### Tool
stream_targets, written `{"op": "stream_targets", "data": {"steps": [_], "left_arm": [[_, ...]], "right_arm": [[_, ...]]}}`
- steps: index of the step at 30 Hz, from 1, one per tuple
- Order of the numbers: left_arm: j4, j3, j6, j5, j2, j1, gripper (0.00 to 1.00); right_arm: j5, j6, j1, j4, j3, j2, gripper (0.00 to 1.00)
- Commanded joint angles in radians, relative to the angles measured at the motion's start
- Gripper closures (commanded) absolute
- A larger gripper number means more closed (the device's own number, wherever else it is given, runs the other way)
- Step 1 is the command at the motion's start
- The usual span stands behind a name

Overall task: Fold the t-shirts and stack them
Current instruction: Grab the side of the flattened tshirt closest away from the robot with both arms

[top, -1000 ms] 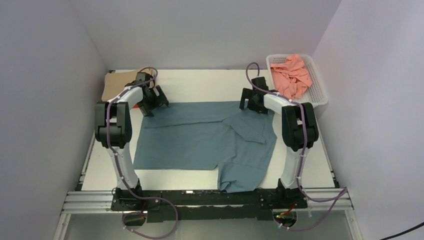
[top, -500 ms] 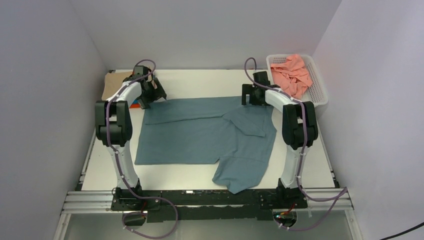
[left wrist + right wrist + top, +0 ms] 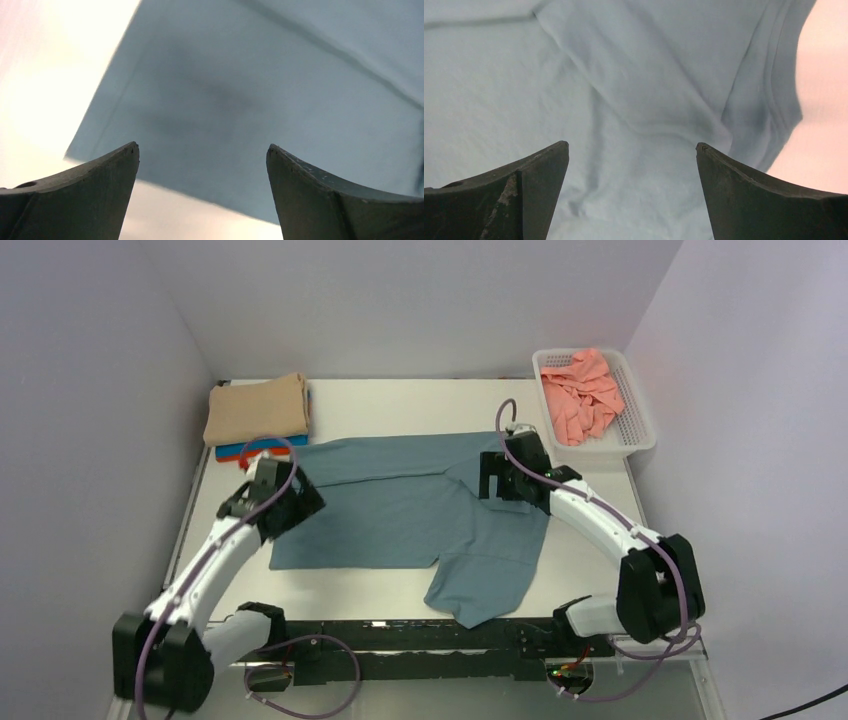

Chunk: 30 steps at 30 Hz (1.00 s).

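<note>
A teal-grey t-shirt (image 3: 400, 505) lies spread on the white table, partly folded, with one part hanging toward the front edge. My left gripper (image 3: 283, 508) is open and empty above the shirt's left edge; the left wrist view shows the shirt's edge (image 3: 250, 100) between the open fingers. My right gripper (image 3: 503, 480) is open and empty above the shirt's right side; the right wrist view shows its wrinkled cloth (image 3: 634, 100). A folded tan t-shirt (image 3: 256, 407) tops a stack at the back left, over blue and orange ones (image 3: 250, 451). Salmon pink t-shirts (image 3: 580, 392) fill the basket.
The white perforated basket (image 3: 640, 430) stands at the back right corner. Grey walls close in on the left, back and right. The black rail with the arm bases (image 3: 400, 635) runs along the near edge.
Both grippers have let go of the shirt's far edge and pulled back toward the near side. The left arm swung down to the shirt's left edge, uncovering the back-left stack.
</note>
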<state>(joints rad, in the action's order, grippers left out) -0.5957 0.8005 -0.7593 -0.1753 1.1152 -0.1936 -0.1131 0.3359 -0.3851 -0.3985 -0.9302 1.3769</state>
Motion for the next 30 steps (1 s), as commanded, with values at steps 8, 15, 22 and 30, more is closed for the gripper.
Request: {"op": "stream_targets", "data": {"steps": [8,15,22,30], "left_arm": [[-0.193,-0.367,-0.374,-0.139,-0.393,0.0,0.03],[-0.094,-0.363,-0.401,-0.154,-0.247,0.024,0.31],[-0.064,-0.313,-0.383,-0.118,-0.058,0.045,0.53],[0.017,-0.313,-0.343,-0.094,0.023,0.069,0.81]], "right_arm": [[0.006,0.028,0.005,0.043,0.134,-0.173,0.0],[0.014,0.028,0.005,0.046,0.141,-0.168,0.0],[-0.025,0.026,0.006,-0.014,0.136,-0.182,0.0],[-0.014,0.025,0.004,-0.081,0.12,-0.182,0.0]]}}
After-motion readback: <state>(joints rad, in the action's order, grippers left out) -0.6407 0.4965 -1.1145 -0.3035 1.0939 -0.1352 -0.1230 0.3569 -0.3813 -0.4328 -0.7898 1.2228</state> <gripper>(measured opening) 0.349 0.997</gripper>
